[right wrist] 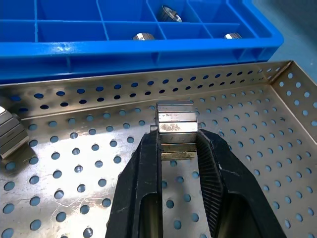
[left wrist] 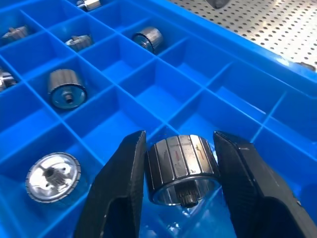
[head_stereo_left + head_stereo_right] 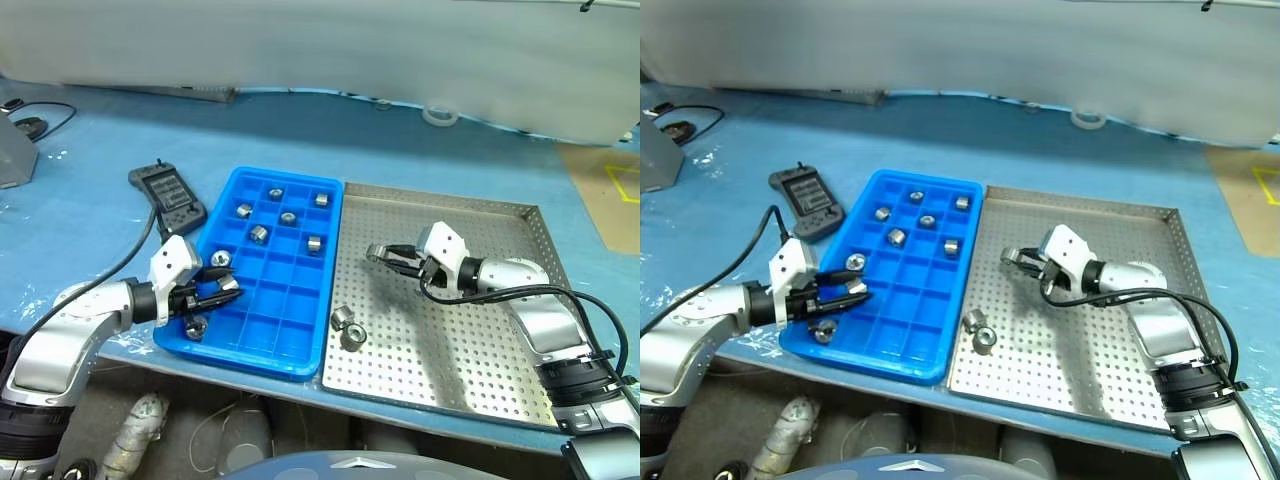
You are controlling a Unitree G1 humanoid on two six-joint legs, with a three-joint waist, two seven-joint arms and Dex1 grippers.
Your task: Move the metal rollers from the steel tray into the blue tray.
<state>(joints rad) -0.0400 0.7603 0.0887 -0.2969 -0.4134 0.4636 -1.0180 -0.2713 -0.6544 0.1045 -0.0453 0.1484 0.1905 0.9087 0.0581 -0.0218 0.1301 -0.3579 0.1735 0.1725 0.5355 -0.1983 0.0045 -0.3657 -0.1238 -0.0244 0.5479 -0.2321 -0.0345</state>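
Observation:
My left gripper [image 3: 228, 290] is shut on a ribbed metal roller [image 2: 182, 168] just above the near left compartments of the blue tray [image 3: 270, 352]. Several rollers lie in the blue tray's cells, among them one at the far end [image 3: 276, 193] and one in the near left corner [image 3: 196, 326]. My right gripper [image 3: 378, 253] is shut on another roller [image 1: 176, 124], held at its fingertips a little above the steel tray [image 3: 460, 360], near that tray's left side. Two loose rollers [image 3: 348, 327] lie side by side on the steel tray near its front left.
A black handheld controller [image 3: 168, 200] lies left of the blue tray. The steel tray's raised rim [image 3: 440, 203] runs along the far side. A roll of tape [image 3: 440, 115] sits far back on the blue table cover.

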